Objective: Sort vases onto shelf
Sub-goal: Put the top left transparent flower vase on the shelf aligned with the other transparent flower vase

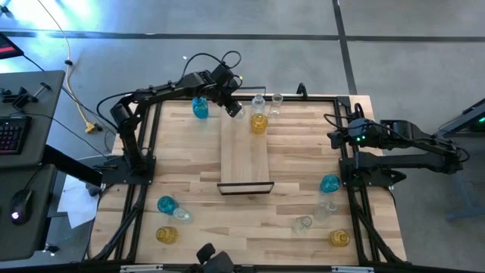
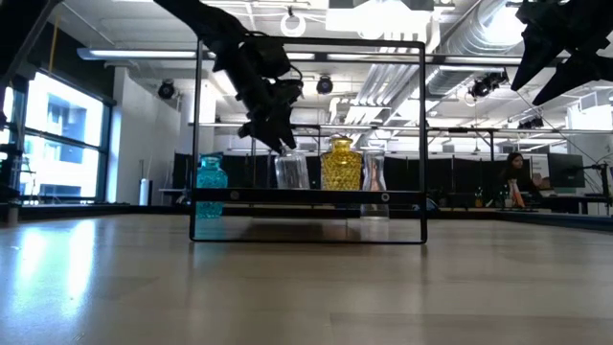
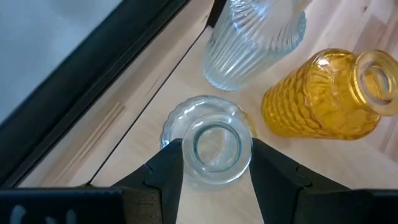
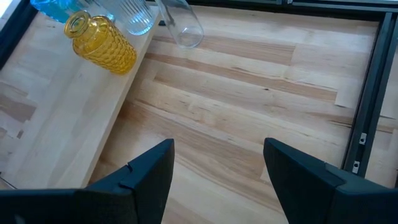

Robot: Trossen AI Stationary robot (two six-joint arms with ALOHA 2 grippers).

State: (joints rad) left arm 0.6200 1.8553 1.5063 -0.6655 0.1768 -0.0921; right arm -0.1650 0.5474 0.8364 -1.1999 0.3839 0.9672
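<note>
Seen from above, the left hand (image 1: 233, 108) is reached over the far end of the shelf (image 1: 245, 155), a light-wood board lying lengthwise in the middle of the worktop (image 1: 189, 167). From that height the vase under the hand is largely hidden by the arm. It is shown plainly only in the left wrist view: a clear vase (image 3: 211, 146) stands upright on the board, its open neck between the two dark fingers (image 3: 165, 174), which are still part open, so the hand is not yet clasped around it. Just beside it in that view are a ribbed clear vase (image 3: 249, 43) and an amber vase (image 3: 323, 93).

From worktop height, the row is seen side on within the black frame (image 2: 424, 144): a teal vase (image 2: 211, 187) to the frame's left, then the clear vase below the left hand (image 2: 273, 134), the amber one and another clear one. That the teal vase stands off the board, on the worktop beside it, is told only from above.

The right hand (image 4: 214, 168) is held spread and holding nothing above bare worktop near the right edge; it is seen from above as parked well apart from the shelf.

Further vases, shown only from above, stand scattered on the near worktop: a teal one (image 1: 166, 204), a clear one and an amber one (image 1: 167, 235) at the near left, and a teal (image 1: 330, 183), two clear and an amber one (image 1: 339, 238) at the near right.
</note>
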